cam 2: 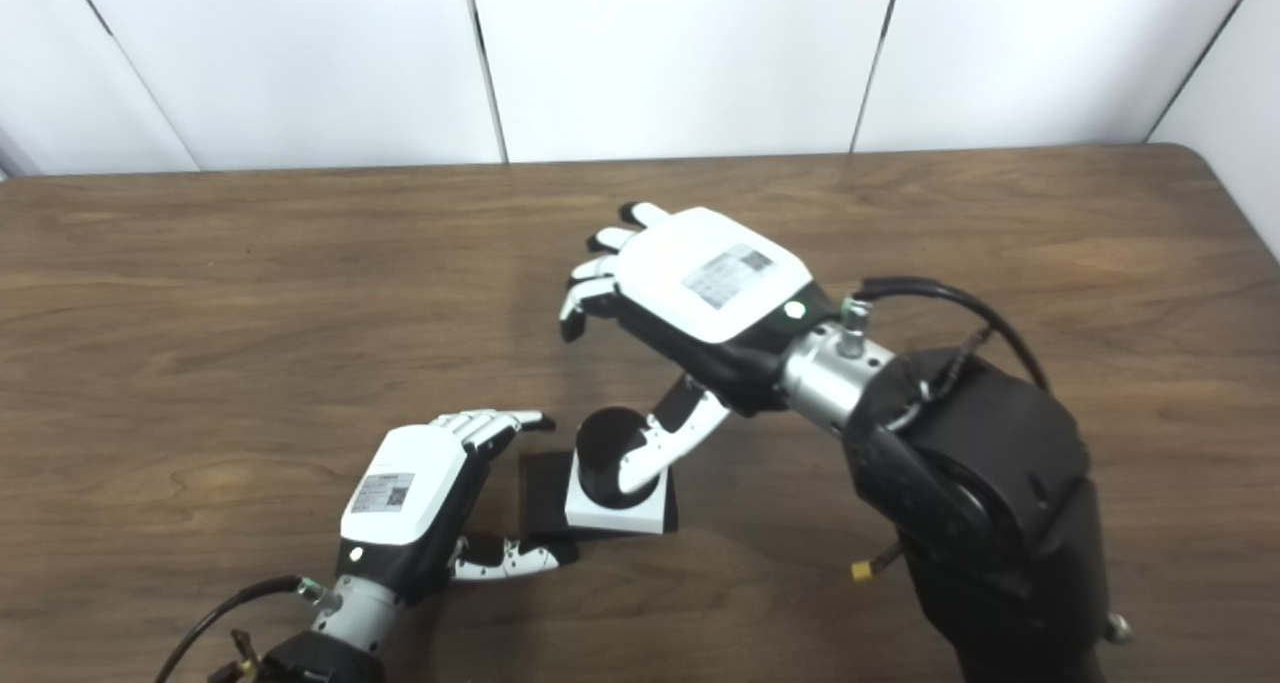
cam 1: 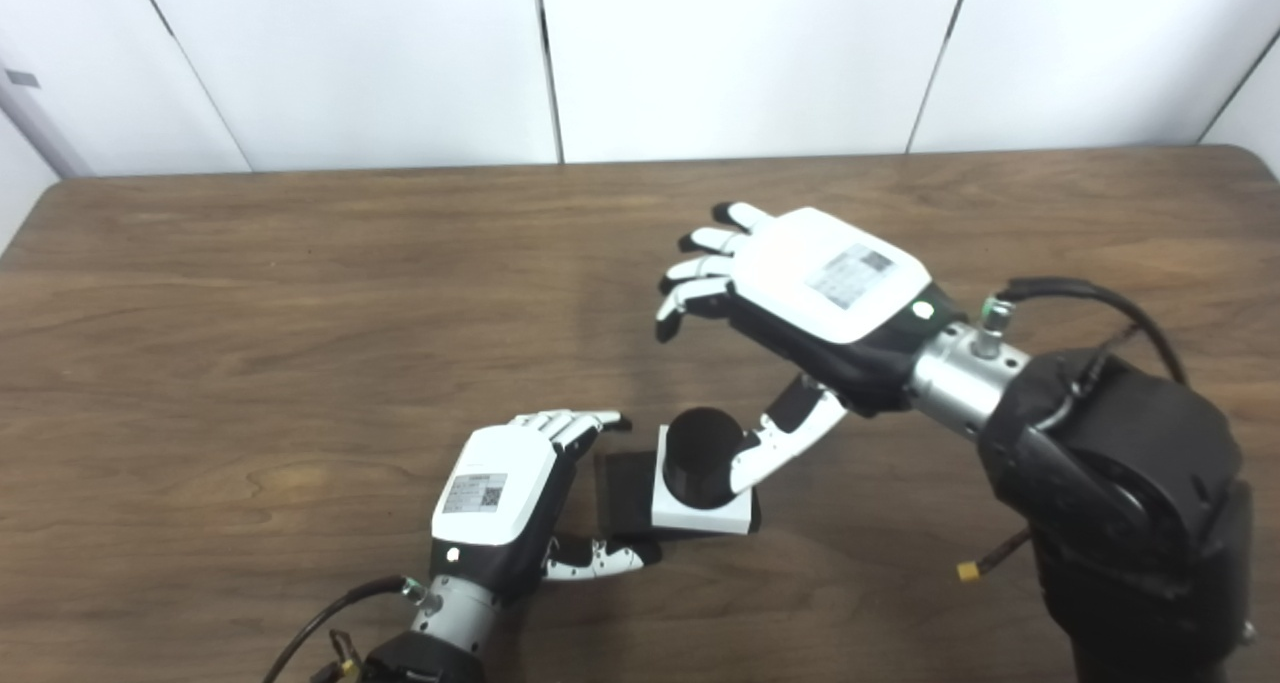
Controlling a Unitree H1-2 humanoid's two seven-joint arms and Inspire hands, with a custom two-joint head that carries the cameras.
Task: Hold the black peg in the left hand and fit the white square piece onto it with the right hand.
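Black peg (cam 1: 702,455): upright on its dark base plate (cam 1: 622,493), on the surface (cam 1: 300,313) near the front edge.
White square piece (cam 1: 700,508): already seated round the peg, low on it.
Left hand (cam 1: 500,498): fingers and thumb bracket the base plate — whether they actually grip it, I cannot tell.
Right hand (cam 1: 800,293): raised, fingers spread, empty; thumb is above the peg.
Progress: fitting looks done — only withdrawal seems left.

I'm looking down from two head cameras set side by side, facing forward over the brown wooden surface (cam 1: 300,293) toward white wall panels (cam 2: 680,53); both share nearly the same close scene.
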